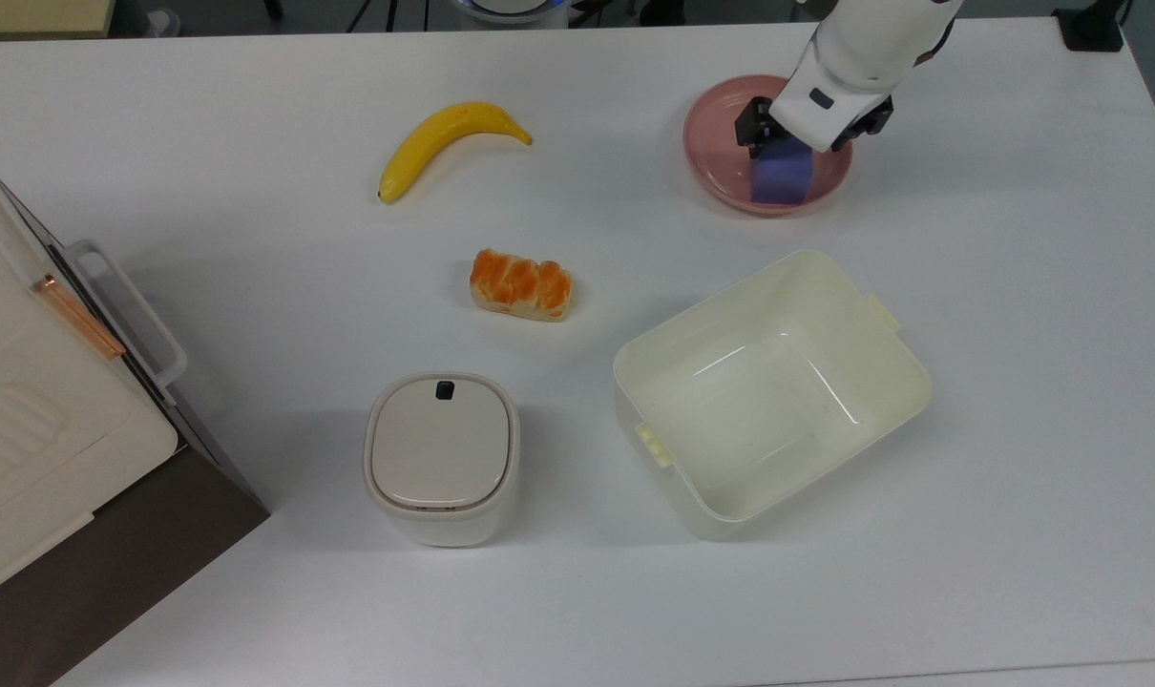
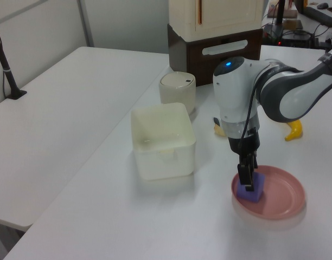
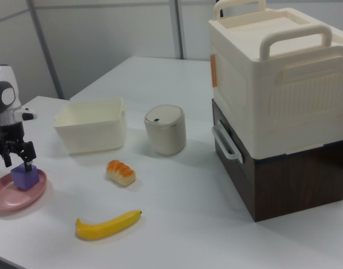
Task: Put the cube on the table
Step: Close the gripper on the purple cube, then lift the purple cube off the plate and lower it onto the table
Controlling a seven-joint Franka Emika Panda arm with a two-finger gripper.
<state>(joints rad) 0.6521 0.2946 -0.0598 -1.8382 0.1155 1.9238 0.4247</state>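
The blue-purple cube sits on a pink plate at the far right of the white table in the top view. My gripper points down over it, and its dark fingers flank the cube's top in the right view, wide open. In the left view one finger covers the upper corner of the cube, which rests near the left rim of the plate.
A cream tub stands just in front of the plate. A bread roll, a banana and a lidded white bin lie further toward the top view's left. A tall cream and brown cabinet fills that edge.
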